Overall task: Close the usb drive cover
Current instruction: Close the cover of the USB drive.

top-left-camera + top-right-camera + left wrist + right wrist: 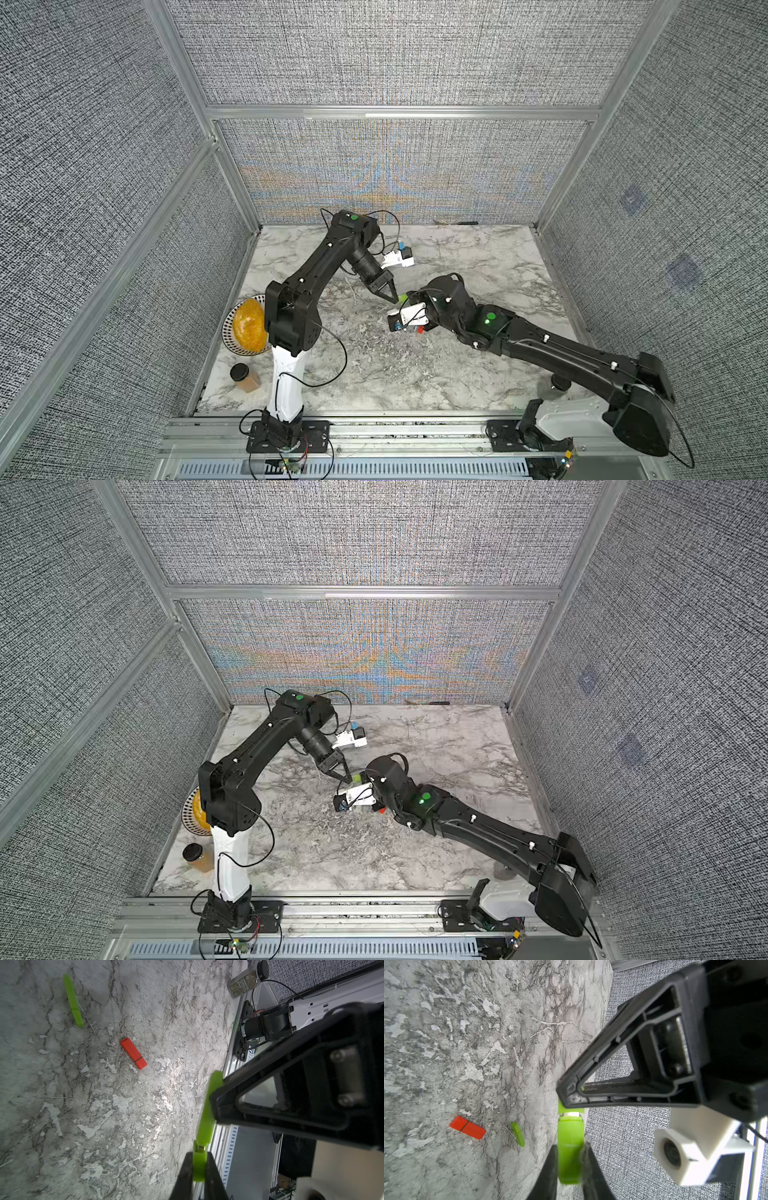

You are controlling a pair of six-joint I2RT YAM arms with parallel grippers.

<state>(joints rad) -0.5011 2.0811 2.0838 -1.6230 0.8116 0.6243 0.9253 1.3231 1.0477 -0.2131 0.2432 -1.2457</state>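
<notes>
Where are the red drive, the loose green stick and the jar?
red drive (pixel 131 1050): left wrist view, middle of its body.
loose green stick (pixel 73 1000): left wrist view, its middle.
jar (pixel 242 982): left wrist view, its glass side.

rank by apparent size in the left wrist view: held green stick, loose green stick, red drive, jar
1. held green stick, though it is nearest the camera
2. jar and loose green stick, too alike to split
3. red drive
</notes>
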